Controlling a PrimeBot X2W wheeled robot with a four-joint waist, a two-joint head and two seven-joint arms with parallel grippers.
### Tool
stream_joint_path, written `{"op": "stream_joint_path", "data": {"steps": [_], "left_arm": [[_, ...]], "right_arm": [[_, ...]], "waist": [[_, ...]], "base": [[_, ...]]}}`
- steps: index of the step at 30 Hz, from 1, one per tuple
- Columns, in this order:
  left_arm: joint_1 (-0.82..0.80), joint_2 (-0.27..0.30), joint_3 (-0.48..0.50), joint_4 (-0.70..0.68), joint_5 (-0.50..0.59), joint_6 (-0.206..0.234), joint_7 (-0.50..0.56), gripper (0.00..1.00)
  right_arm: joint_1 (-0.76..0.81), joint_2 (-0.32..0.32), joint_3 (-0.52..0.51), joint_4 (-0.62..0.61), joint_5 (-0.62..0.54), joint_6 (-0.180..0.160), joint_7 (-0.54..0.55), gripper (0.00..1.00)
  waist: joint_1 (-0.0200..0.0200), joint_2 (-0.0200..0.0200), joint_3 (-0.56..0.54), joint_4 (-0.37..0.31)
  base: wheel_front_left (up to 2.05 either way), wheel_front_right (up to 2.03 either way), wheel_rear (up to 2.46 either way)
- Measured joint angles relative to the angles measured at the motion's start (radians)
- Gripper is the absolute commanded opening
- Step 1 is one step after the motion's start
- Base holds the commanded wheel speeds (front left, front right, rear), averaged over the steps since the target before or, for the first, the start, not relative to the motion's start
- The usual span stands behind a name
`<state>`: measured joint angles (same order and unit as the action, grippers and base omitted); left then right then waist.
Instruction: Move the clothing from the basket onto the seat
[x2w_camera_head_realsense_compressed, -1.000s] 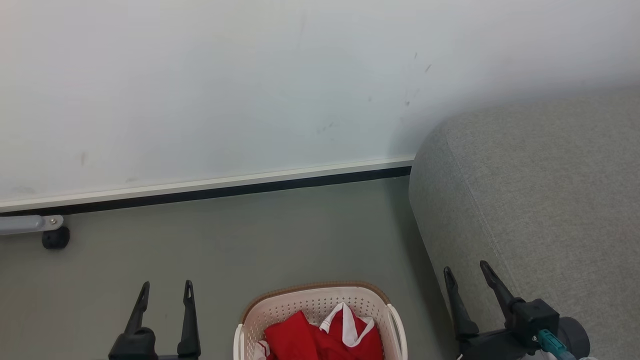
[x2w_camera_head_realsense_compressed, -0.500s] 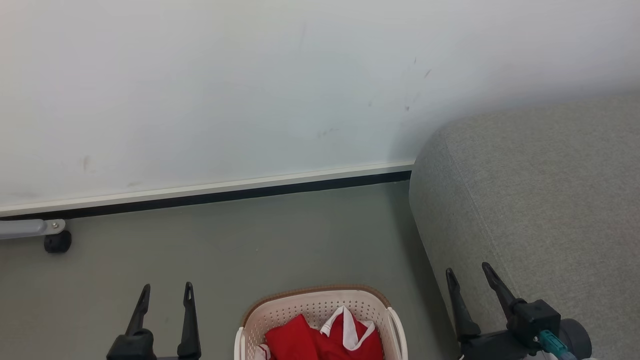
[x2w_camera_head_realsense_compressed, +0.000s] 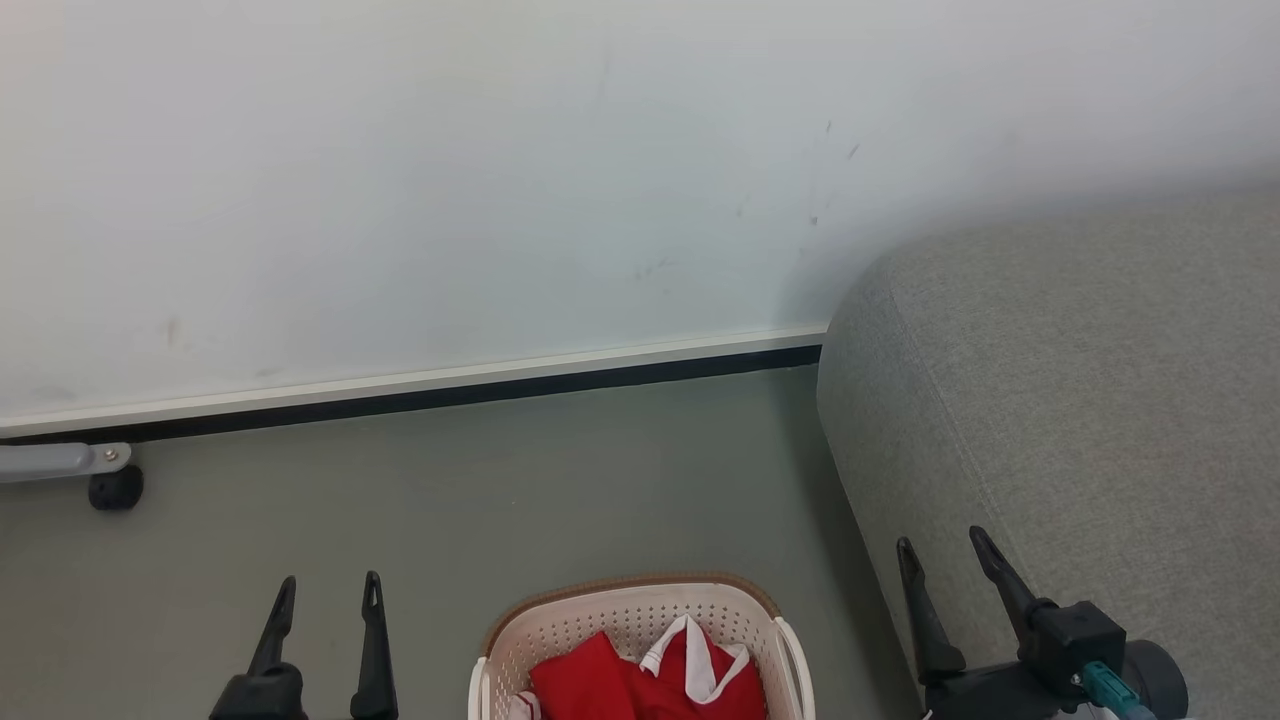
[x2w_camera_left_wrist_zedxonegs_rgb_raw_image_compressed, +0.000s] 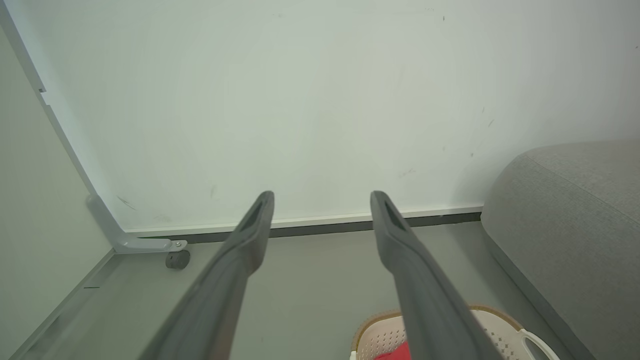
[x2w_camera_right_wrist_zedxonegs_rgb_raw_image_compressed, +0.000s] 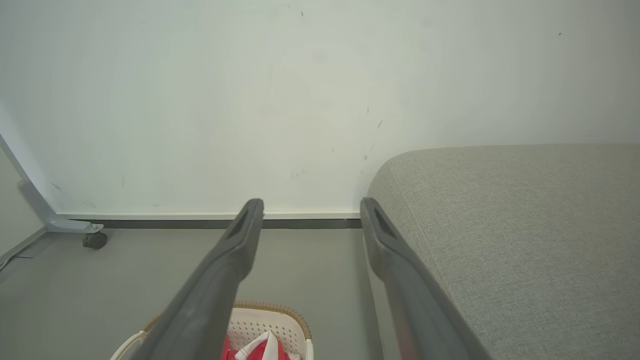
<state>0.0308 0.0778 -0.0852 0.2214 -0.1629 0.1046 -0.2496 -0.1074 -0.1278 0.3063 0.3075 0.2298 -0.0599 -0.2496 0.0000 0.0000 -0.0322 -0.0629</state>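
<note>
Head view: clothing (x2w_camera_head_realsense_compressed: 600, 685) in basket (x2w_camera_head_realsense_compressed: 625, 598); left gripper (x2w_camera_head_realsense_compressed: 331, 578), right gripper (x2w_camera_head_realsense_compressed: 941, 536), fingers spread wide, empty. Step: approach, judged; next, descend, pinch fabric.

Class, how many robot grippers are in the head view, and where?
2. The left gripper is at the lower left, over the floor; the right gripper is at the lower right, beside the seat. Both are open.

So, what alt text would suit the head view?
A cream laundry basket of red clothing sits on a grey floor, between the robot's left fingers and right fingers, both spread open. A big grey seat stands right of it, by a white wall.
</note>
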Motion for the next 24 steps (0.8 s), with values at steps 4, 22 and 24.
{"op": "stream_joint_path", "data": {"steps": [4,22,24], "left_arm": [[0.0,-0.001,0.0,0.0,0.0,0.0,0.0,1.0],[0.0,-0.006,-0.002,-0.006,0.0,-0.008,0.0,1.0],[0.0,-0.007,-0.002,-0.006,0.0,-0.008,0.0,1.0]], "right_arm": [[0.0,0.001,-0.003,0.0,0.0,0.005,0.0,1.0],[0.013,0.004,-0.016,-0.003,-0.011,0.009,0.0,1.0],[0.014,0.005,-0.017,-0.004,-0.011,0.012,0.0,1.0]], "waist": [[0.0,0.0,-0.001,-0.001],[0.0,0.0,0.005,0.002],[0.0,0.0,0.007,0.003]], "base": [[0.0,0.0,0.0],[0.0,0.0,0.0],[0.0,0.0,0.0]]}}
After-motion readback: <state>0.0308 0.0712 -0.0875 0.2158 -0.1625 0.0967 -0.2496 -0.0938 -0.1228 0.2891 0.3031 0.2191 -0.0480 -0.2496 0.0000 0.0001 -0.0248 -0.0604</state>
